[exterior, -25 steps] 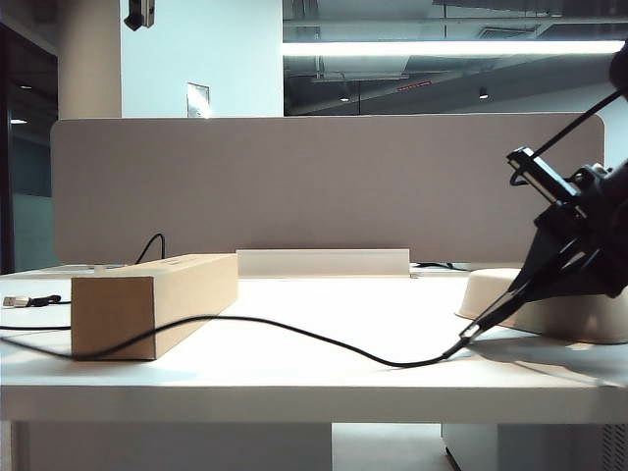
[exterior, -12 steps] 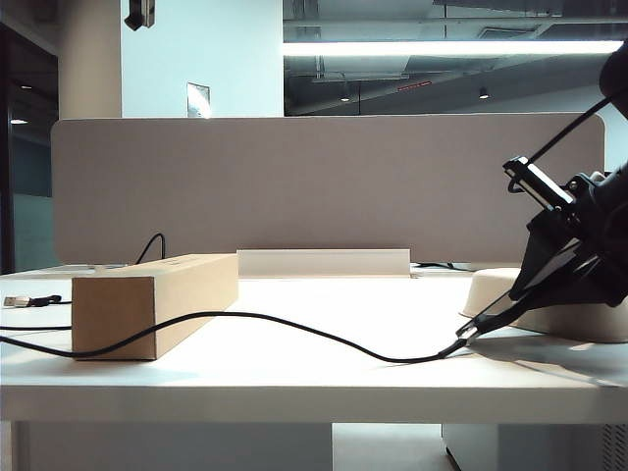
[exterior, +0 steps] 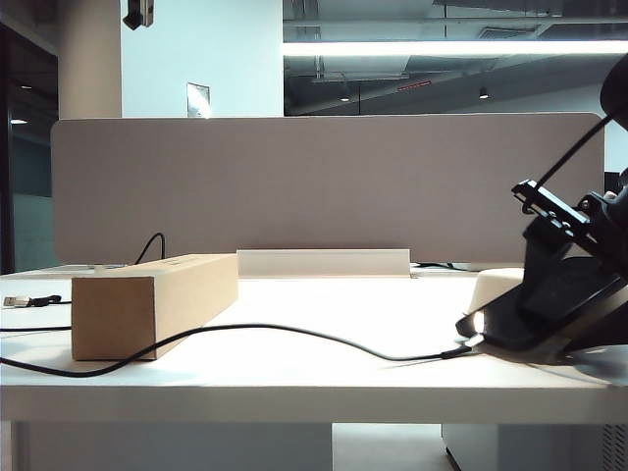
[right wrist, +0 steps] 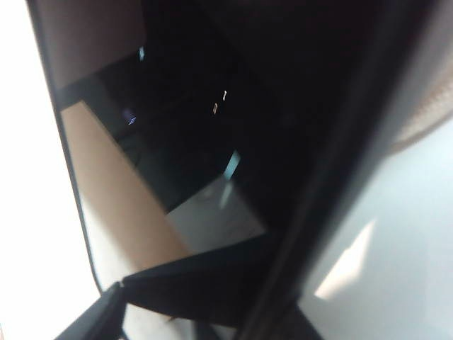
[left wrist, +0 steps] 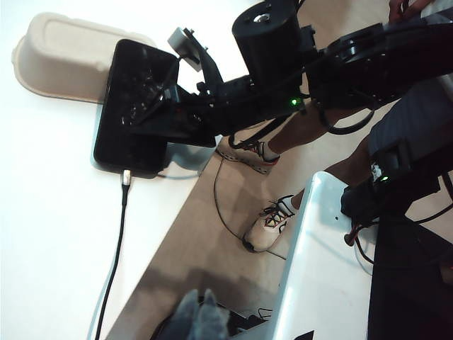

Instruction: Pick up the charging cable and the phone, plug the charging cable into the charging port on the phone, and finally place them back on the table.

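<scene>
- The flat black glossy phone, which the right claw carried tilted above the white table a second ago, now lies low at the table's right end, its bottom edge lit.
- The right claw's jaws, pinched before, now stand spread around the phone.
- The thin black charging cable sags lower, its silvery plug seated in the phone's short edge.

The left gripper is seen in no view; the right gripper is partly hidden behind the phone; the charging port is covered by the cable's plug.
</scene>
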You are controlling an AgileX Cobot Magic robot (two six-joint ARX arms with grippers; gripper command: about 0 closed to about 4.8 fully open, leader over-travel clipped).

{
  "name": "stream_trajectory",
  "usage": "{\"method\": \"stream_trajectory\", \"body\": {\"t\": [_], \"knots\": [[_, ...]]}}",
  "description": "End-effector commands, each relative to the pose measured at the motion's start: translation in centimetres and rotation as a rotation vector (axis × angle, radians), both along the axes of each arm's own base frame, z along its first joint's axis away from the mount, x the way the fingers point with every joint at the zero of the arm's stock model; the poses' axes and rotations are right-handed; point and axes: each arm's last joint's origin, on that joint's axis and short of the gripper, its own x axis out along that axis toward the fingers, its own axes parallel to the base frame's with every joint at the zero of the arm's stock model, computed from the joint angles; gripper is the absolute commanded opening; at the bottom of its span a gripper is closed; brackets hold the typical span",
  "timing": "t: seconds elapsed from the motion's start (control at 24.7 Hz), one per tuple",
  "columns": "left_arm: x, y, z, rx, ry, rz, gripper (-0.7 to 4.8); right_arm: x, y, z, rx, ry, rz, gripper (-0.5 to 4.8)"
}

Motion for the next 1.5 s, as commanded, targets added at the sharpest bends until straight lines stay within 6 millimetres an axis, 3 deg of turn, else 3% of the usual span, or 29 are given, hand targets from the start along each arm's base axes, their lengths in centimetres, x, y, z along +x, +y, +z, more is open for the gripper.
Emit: {"method": "stream_trajectory", "body": {"t": [0.04, 0.4, 0.61, 0.73, 0.77, 0.81, 0.93, 0.97, 1.13, 1.21, 1.5], "knots": [[-0.2, 0.1, 0.2, -0.002, -0.006, -0.002, -0.06, -1.1, -0.4, -1.3, -0.047, 0.137, -0.015, 3.22], [-0.1, 0.2, 0.1, 0.042, -0.025, 0.038, -0.06, -1.5, -0.4, 0.9, -0.031, 0.044, -0.007, 3.28], [-0.1, 0.3, 0.0, 0.053, -0.041, 0.022, -0.06, -2.7, -0.6, 1.1, -0.046, 0.126, -0.005, 3.28], [-0.4, 0.6, 0.2, 0.123, -0.091, 0.093, -0.06, -3.3, -0.8, 2.8, -0.038, 0.057, -0.001, 3.22], [-0.4, 0.8, 0.3, 0.157, -0.114, 0.132, -0.06, -3.6, -0.8, 3.5, -0.051, 0.017, 0.016, 2.95], [-0.6, 1.2, 0.6, 0.209, -0.161, 0.193, -0.06, -4.0, -0.9, 4.6, -0.104, -0.061, 0.065, 2.10], [-1.2, 1.7, 1.2, 0.257, -0.226, 0.249, -0.06, -5.0, -1.2, 6.5, -0.222, -0.194, 0.142, 0.19], [-1.5, 1.9, 1.4, 0.262, -0.238, 0.261, -0.06, -5.3, -1.3, 7.0, -0.261, -0.232, 0.162, -0.12], [-3.2, 2.8, 0.7, 0.267, -0.251, 0.278, -0.06, -8.3, -2.4, 9.6, -0.554, -0.381, 0.184, -0.09], [-4.0, 3.2, -0.1, 0.264, -0.250, 0.282, -0.06, -9.2, -2.6, 10.3, -0.602, -0.462, 0.175, -0.09], [-5.9, 4.2, -0.2, 0.244, -0.280, 0.288, -0.06, -12.3, -3.5, 9.6, -0.644, -0.577, 0.053, -0.09]]}}
